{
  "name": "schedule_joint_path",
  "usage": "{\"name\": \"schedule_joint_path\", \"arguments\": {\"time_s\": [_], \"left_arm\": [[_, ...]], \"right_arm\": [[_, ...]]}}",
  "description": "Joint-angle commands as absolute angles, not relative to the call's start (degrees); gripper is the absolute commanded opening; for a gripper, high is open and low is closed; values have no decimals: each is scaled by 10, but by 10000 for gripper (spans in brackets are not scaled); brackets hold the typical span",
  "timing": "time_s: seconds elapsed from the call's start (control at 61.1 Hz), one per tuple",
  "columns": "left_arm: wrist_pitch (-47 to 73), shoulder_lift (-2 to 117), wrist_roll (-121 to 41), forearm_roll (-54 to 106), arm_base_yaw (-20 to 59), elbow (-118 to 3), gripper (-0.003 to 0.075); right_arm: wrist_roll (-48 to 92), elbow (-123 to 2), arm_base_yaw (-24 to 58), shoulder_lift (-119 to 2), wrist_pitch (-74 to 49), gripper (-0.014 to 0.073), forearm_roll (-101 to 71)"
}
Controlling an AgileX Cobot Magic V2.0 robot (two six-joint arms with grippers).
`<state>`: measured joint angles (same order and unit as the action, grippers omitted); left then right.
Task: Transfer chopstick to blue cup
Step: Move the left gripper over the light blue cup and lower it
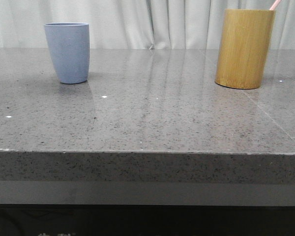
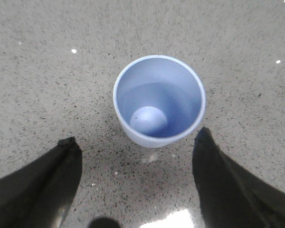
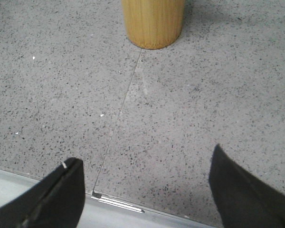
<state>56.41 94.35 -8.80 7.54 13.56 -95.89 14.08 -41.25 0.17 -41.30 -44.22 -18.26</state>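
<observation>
Chopstick [image 1: 276, 4] stands in bamboo holder [image 1: 245, 48] far right; blue cup [image 1: 67, 52] empty, far left. Left gripper [image 2: 135, 183] spread wide, empty, above cup; right gripper [image 3: 145, 190] wide, empty, facing holder for pickup.

chopstick [image 1: 276, 4] mostly inside bamboo cylinder [image 1: 244, 48]

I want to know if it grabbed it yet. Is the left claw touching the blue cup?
Apart. The left wrist view shows the left gripper open, bare table between its fingers and the blue cup.
</observation>
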Motion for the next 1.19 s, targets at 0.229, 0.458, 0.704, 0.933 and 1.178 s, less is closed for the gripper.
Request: {"name": "schedule_joint_path", "arguments": {"time_s": [0.229, 0.458, 0.704, 0.933, 1.178], "left_arm": [[587, 1050, -90, 74, 140, -1100, 493], [607, 1097, -88, 64, 140, -1144, 465], [608, 1106, -85, 57, 140, -1147, 230], [612, 1106, -85, 60, 140, -1149, 70], [643, 1106, -85, 64, 161, -1189, 22]], "right_arm": [[147, -432, 3, -415, -421, 560, -195], [147, -432, 3, -415, -428, 560, -195], [147, -432, 3, -415, -428, 560, -195], [147, -432, 3, -415, -428, 560, -195], [147, -432, 3, -415, -428, 560, -195]]}}
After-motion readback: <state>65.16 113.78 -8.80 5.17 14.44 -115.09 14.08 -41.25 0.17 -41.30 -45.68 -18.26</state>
